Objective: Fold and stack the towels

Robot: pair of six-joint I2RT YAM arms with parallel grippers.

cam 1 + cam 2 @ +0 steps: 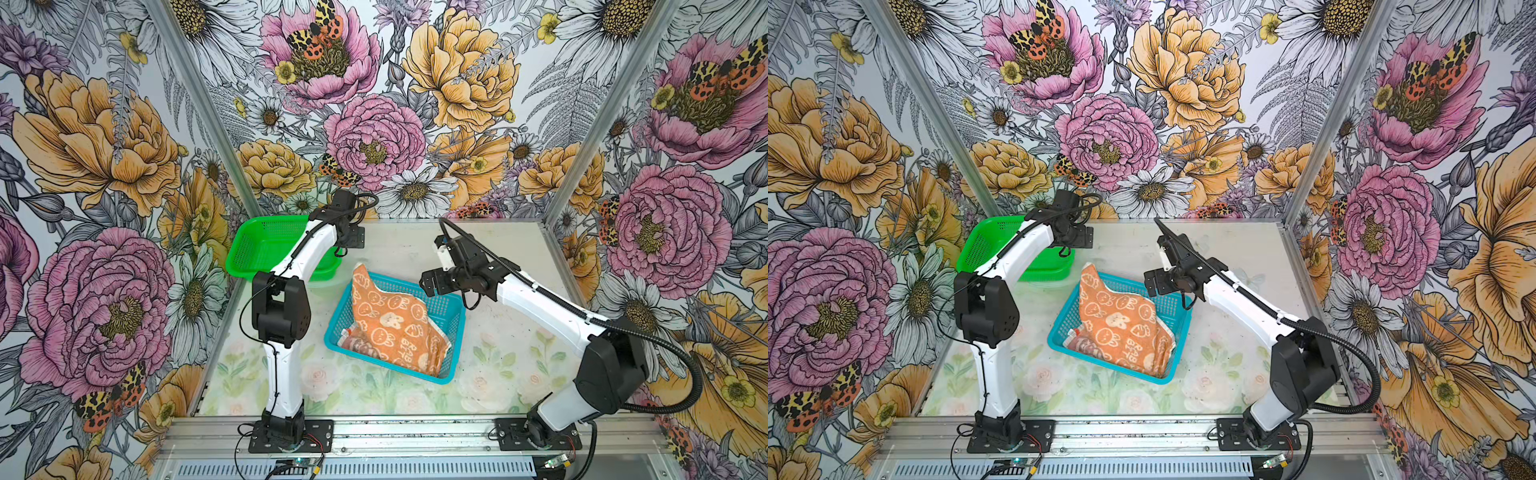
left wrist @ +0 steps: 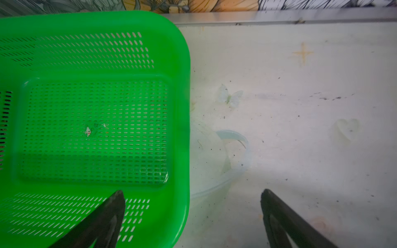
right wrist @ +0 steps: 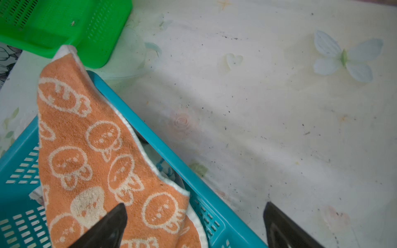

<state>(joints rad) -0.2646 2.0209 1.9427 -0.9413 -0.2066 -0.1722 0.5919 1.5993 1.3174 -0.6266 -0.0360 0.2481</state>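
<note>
orange towel point(image 1: 395, 328), one, draped in one teal basket point(image 1: 441, 305), one green basket point(image 1: 257, 245)

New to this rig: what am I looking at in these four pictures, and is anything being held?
Two white-and-black robot arms are bolted to a rail at the front of a table; each ends in a two-fingered gripper. Both top views look down on the whole scene. The other two come from wrist cameras, so the dark prongs there are fingers. On the table sit an empty green basket and a blue basket holding a rumpled orange towel with white bunnies; a second cloth peeks out beneath. The left gripper hangs over the green basket's edge, the right gripper over the blue basket's rim. Both are open and hold nothing.
</note>
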